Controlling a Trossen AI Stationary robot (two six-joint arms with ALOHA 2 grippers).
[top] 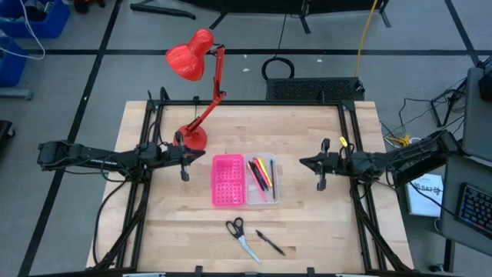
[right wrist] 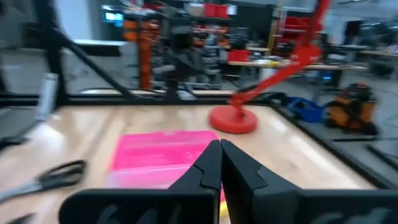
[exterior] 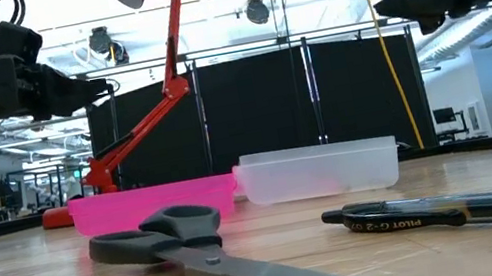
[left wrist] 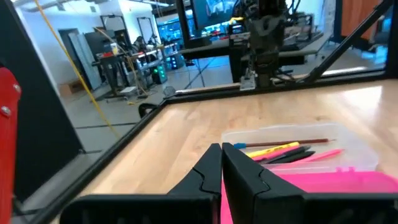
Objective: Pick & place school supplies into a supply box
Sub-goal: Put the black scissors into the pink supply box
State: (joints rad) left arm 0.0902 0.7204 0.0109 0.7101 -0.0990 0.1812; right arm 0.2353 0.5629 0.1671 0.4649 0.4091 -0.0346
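Supply box (top: 244, 180) sits mid-table, pink half on the left, clear half w/ several pens (top: 262, 174). Scissors (top: 241, 236) & black pen (top: 270, 243) lie on the table nearer the front edge. Left gripper (top: 192, 154) & right gripper (top: 306, 162) hover either side of the box, both clenched, holding nothing.

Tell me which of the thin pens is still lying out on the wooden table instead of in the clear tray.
The black pen beside the black-handled scissors, near the table's front edge. The pink, yellow and dark ones already lie in the clear plastic tray.
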